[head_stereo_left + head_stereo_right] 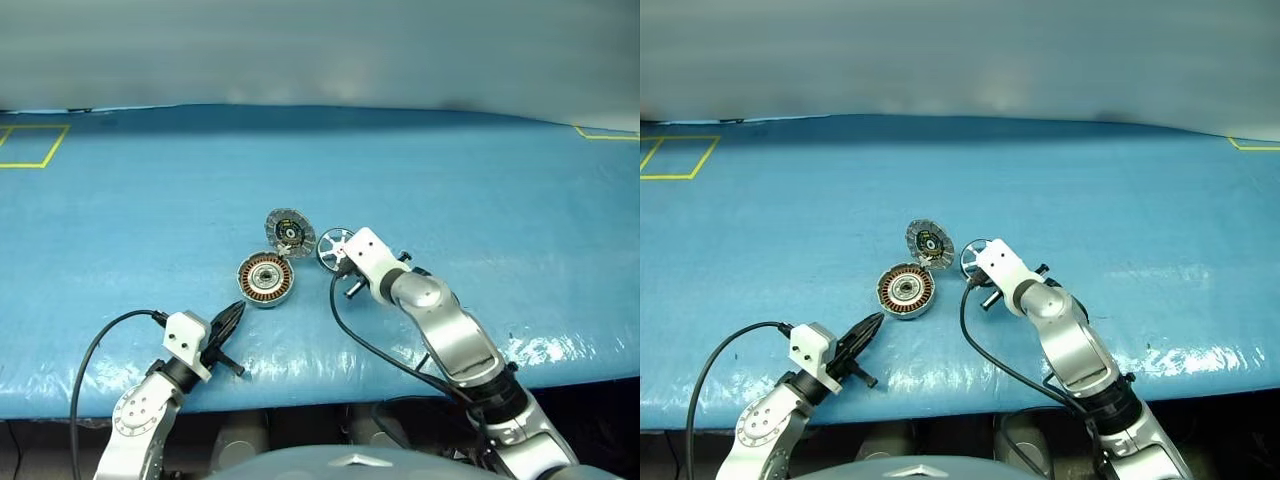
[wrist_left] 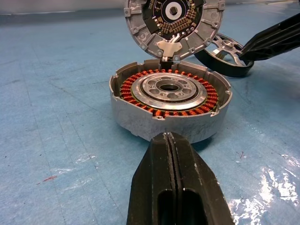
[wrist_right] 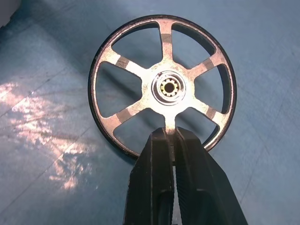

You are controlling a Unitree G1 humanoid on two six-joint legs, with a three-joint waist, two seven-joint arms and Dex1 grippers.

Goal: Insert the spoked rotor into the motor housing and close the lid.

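Right gripper is pinching one spoke of the spoked rotor, lifting it just beside the open lid; motor housing is lying just ahead of the closed, empty left gripper; so thin a hold is risking the rotor pivoting and snagging the housing rim.

Robot test bench, blue-covered table, yellow floor-tape marks
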